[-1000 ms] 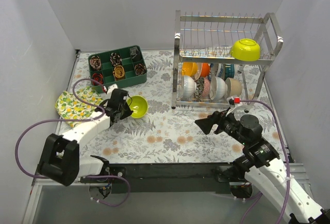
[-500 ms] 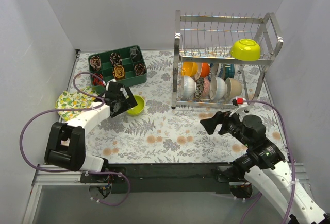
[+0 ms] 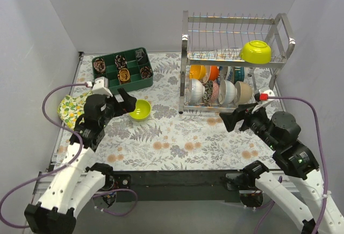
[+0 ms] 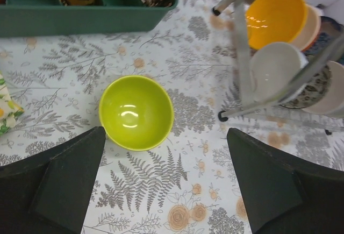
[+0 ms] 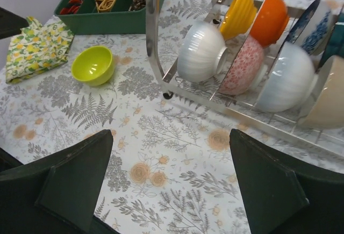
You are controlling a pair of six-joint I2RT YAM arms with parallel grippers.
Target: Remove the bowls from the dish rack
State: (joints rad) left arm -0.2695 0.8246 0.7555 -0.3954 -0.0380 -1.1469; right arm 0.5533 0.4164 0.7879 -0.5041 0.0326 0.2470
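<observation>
**A:** Left gripper [image 4: 165, 137], status?
**B:** Jaws spread wide and holding nothing. It hovers over the table [image 3: 177, 137]. One lime-green bowl [image 4: 136, 112] stands upright on the floral cover just ahead of the fingers and apart from them. It lies in front of the green tray [image 3: 124, 86] and left of the dish rack [image 3: 185, 56].

**A:** Right gripper [image 5: 171, 134]?
**B:** Also spread and empty, held above the table and facing the rack's lower tier.

**A:** What is in the rack?
**B:** On the upper tier, a second lime bowl [image 3: 255, 51] sits tilted near the right end. On the lower tier, the bowls stand on edge in two rows. In front are a white ribbed bowl [image 5: 201, 51], a pink-patterned bowl [image 5: 240, 64], a pale bowl [image 5: 285, 75] and a beige bowl [image 5: 328, 99]. Behind them are a yellow bowl [image 5: 239, 11], an orange bowl [image 5: 271, 16] and a blue-patterned bowl [image 5: 317, 24].

**A:** Anything else?
**B:** A lemon-print cloth [image 3: 71, 110] lies at the table's left edge.
</observation>
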